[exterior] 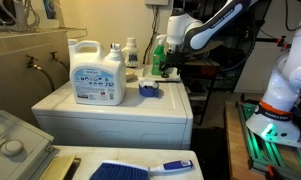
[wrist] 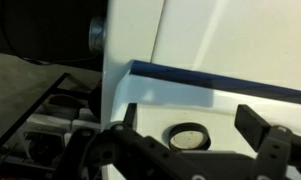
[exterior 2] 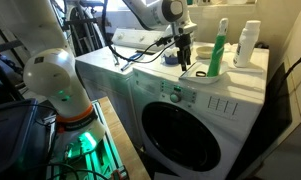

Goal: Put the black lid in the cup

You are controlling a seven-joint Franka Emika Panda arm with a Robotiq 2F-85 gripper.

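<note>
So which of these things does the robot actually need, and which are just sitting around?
For the job:
black lid
blue cup
gripper, open over the lid

Just lying about:
white detergent jug
green spray bottle
white bottle
brush

Both exterior views face the washer (exterior: 120, 122) (exterior 2: 225, 100) from different sides, mid-distance — wrist view looks down close.

The white washing machine top (exterior: 140, 108) carries a white detergent jug (exterior: 98, 75) at one end, a small blue cup (exterior: 148, 90) nearby, and a green spray bottle (exterior 2: 219, 52) beside a white bottle (exterior 2: 249, 44).
</note>
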